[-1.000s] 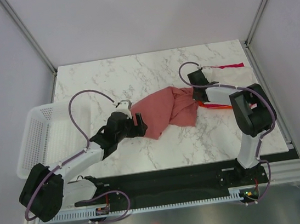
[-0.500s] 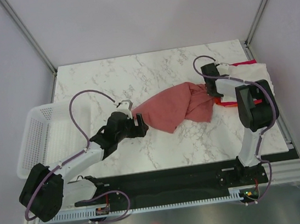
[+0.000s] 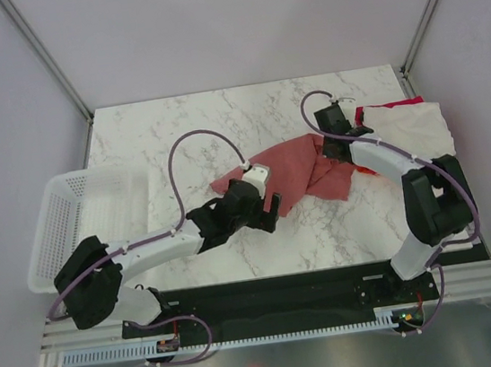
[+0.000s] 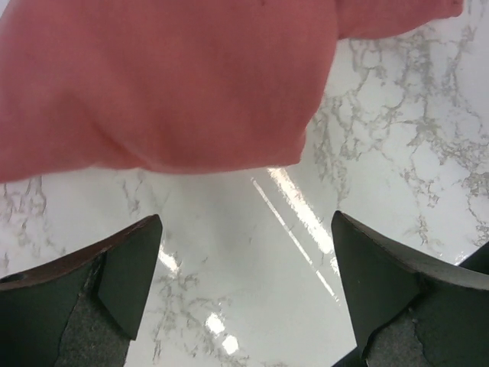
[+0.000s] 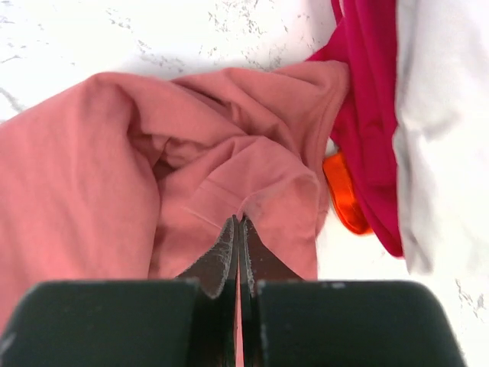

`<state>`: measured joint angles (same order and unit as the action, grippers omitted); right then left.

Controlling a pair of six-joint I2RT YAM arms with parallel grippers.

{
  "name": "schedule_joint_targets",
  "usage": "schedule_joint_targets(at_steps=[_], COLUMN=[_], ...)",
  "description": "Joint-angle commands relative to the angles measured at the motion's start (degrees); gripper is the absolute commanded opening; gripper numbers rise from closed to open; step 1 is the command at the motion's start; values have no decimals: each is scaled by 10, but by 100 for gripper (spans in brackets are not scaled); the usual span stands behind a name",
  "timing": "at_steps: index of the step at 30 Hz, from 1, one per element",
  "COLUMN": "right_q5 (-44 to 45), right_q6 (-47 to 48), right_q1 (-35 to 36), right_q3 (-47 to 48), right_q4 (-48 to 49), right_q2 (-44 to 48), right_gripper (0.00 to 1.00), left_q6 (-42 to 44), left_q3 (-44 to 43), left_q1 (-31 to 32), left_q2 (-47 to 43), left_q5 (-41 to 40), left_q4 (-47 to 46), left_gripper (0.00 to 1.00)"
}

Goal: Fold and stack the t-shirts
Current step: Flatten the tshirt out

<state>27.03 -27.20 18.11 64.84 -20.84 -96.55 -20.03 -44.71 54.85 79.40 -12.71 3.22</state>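
The salmon-red t-shirt (image 3: 289,170) lies bunched across the middle of the marble table; it also shows in the left wrist view (image 4: 168,84) and the right wrist view (image 5: 114,183). My right gripper (image 3: 333,127) is shut and empty above its right end. My left gripper (image 3: 263,213) is open and empty, just in front of the shirt's near edge, above bare marble (image 4: 244,252). A cream-white shirt (image 3: 406,131) lies at the far right on a magenta shirt (image 5: 367,115) and an orange one (image 5: 348,199).
A white plastic mesh basket (image 3: 78,219) stands at the table's left edge. Purple cables loop over both arms. Metal frame posts rise at the back corners.
The left arm swung right, its gripper now at the shirt's near edge. The right gripper rose above the shirt's end, and the shirt stayed bunched toward the middle.
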Motion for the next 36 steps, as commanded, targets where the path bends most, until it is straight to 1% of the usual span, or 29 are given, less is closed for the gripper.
schedule_joint_targets(at_steps=[1, 3, 4, 7, 8, 11, 13, 14, 15, 16, 17, 18, 19, 20, 21, 24, 25, 26, 27, 28, 30, 31, 32, 35, 36], right_q5=[-44, -59, -65, -75, -85, -96, -108, -113, -121, -127, -131, -134, -139, -144, -148, -173, -181, -195, -204, -211, -226, -234, -238, -247, -251], right_q6=[3, 0, 0, -4, -5, -6, -7, -8, -9, -8, -7, -7, -4, 2, 6, 18, 20, 23, 29, 32, 41, 43, 44, 47, 47], right_q1=[-10, -10, -10, -11, -15, -28, -36, -45, -49, -52, -57, -57, -57, -58, -57, -58, -57, -57, -58, -57, -57, -57, -57, -57, -57], right_q3=[-26, -34, -37, -37, -37, -35, -35, -35, -35, -33, -32, -30, -21, -15, -8, 38, 48, 58, 77, 87, 120, 130, 143, 207, 248], right_q4=[-12, -15, -20, -34, -37, -44, -46, -48, -51, -51, -53, -56, -65, -70, -82, -109, -116, -123, -136, -141, -168, -176, -184, -218, -234], right_q2=[71, 94, 117, 157, 166, 198, 217, 222, 232, 237, 241, 246, 252, 254, 259, 275, 282, 289, 306, 317, 347, 357, 366, 389, 394], right_gripper=[0, 0, 0, 0, 0, 0, 0, 0, 0, 0, 0, 0, 0, 0, 0, 0, 0, 0, 0, 0, 0, 0, 0, 0, 0], left_q6=[54, 56, 54, 54, 55, 56, 58, 56, 49, 41, 29, 23, 17, 7, 5, 2, -2, -11, -18, -33, -51, -67, -72, -84, -84], left_q3=[-72, -128, -169, -244, -258, -297, -322, -334, -346, -360, -361, -358, -340, -327, -316, -276, -260, -251, -243, -232, -225, -224, -228, -269, -288], left_q1=[32, 35, 36, 36, 36, 33, 31, 22, 14, 4, -18, -30, -39, -52, -54, -55, -55, -55, -55, -55, -55, -55, -55, -61, -66], left_q2=[63, 103, 150, 213, 247, 295, 315, 333, 343, 348, 348, 333, 319, 298, 257, 176, 114, 84, 49, -6, -62, -87, -134, -191, -198], left_q5=[-67, -70, -84, -86, -83, -79, -67, -64, -60, -53, -41, -14, -5, -5, -18, -22, -14, -3, 27, 43, 80, 83, 85, 71, 73], left_q4=[49, 72, 103, 156, 165, 183, 188, 203, 218, 230, 234, 238, 236, 231, 227, 233, 237, 239, 244, 252, 269, 289, 300, 363, 386], left_gripper=[100, 99, 99, 99, 99, 98, 94, 88, 71, 60, 49, 28, 19, 8, 2, 2, 2, 2, 2, 2, 2, 2, 2, 2, 2])
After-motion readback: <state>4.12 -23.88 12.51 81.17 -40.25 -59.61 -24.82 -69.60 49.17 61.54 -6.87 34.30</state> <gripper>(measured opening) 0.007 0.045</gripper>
